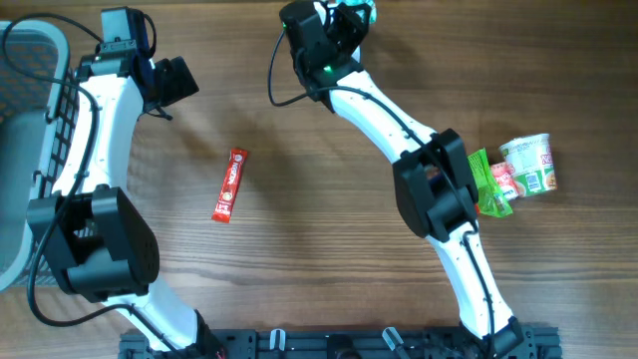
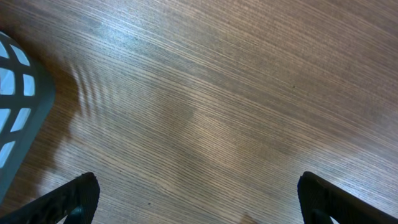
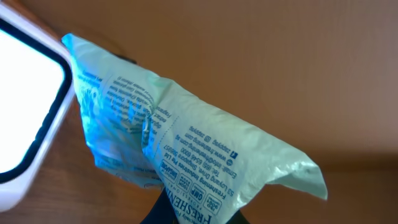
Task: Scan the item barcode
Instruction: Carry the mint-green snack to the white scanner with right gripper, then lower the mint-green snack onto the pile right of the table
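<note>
Crinkled pale-green packet (image 3: 186,149) fills the right wrist view, its printed side facing the camera. The right gripper (image 3: 189,214) pinches its lower edge, jaws pressed together on the film. Just beside the packet is a white-framed bright panel (image 3: 25,118), possibly a scanner, though too little of it shows to tell. The left gripper (image 2: 199,208) hangs over the wooden table (image 2: 217,93) with jaws spread wide, near a grey basket (image 2: 18,106). A red snack bar (image 1: 230,184) lies mid-table. A yoghurt cup (image 1: 528,163) and a green pouch (image 1: 490,184) sit touching at the right.
</note>
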{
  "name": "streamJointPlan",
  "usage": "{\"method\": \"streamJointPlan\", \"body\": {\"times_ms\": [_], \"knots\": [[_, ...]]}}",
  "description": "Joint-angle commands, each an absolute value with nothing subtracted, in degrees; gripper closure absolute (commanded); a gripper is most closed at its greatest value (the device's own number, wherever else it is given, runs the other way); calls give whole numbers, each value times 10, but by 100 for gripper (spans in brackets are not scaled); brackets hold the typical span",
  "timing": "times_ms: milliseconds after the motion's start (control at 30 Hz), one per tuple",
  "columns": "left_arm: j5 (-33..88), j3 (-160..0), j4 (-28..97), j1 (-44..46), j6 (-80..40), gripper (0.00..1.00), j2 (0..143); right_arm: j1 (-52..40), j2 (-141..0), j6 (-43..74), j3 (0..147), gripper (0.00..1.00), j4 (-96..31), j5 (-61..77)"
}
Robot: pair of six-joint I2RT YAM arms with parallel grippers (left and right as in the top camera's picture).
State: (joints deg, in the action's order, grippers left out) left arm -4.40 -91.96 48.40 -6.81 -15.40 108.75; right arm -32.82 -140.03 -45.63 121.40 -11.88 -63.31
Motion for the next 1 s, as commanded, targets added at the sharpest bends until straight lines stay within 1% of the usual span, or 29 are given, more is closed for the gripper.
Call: {"method": "streamJointPlan", "body": {"times_ms": [0,67,133,167,200,267,333,433,500,567,633,700,800,833,900,933,967], "knots": [[-41,-919,482,-69,-155,0,1086,-331,-1257,-340,1223,96,-219,-620],[-41,-919,482,-69,-155,0,1086,-330,-1173,-222,1223,96,-378,-554],[-41,-919,482,-69,-155,0,1086,-327,-1120,-135,1223,96,-483,-498],[-41,-919,482,-69,-155,0,1086,-312,-1071,-52,1223,96,-594,-415],[-41,-919,482,-69,-155,0,1086,-296,-1047,-10,1223,96,-657,-356],[-41,-919,482,-69,-155,0,1086,-253,-1024,39,1223,96,-754,-241],[-41,-919,482,-69,-155,0,1086,-175,-1021,60,1220,96,-851,-98],[-41,-919,482,-69,-155,0,1086,-92,-1022,62,1157,96,-879,-35],[-41,-919,482,-69,-155,0,1086,-48,-1022,65,1076,96,-869,-10],[-41,-919,482,-69,-155,0,1086,-24,-1022,66,997,96,-844,-1],[-41,-919,482,-69,-155,0,1086,-10,-1022,65,927,96,-817,-8],[-41,-919,482,-69,-155,0,1086,-2,-1022,71,875,95,-794,-48],[-41,-919,482,-69,-155,0,1086,2,-1022,107,815,94,-753,-101],[-41,-919,482,-69,-155,0,1086,2,-1022,107,799,53,-741,-101],[-41,-919,482,-69,-155,0,1086,2,-1022,105,792,37,-741,-102],[-41,-919,482,-69,-155,0,1086,2,-1022,105,793,21,-742,-107],[-41,-919,482,-69,-155,0,1086,2,-1022,105,795,0,-743,-113]]}}
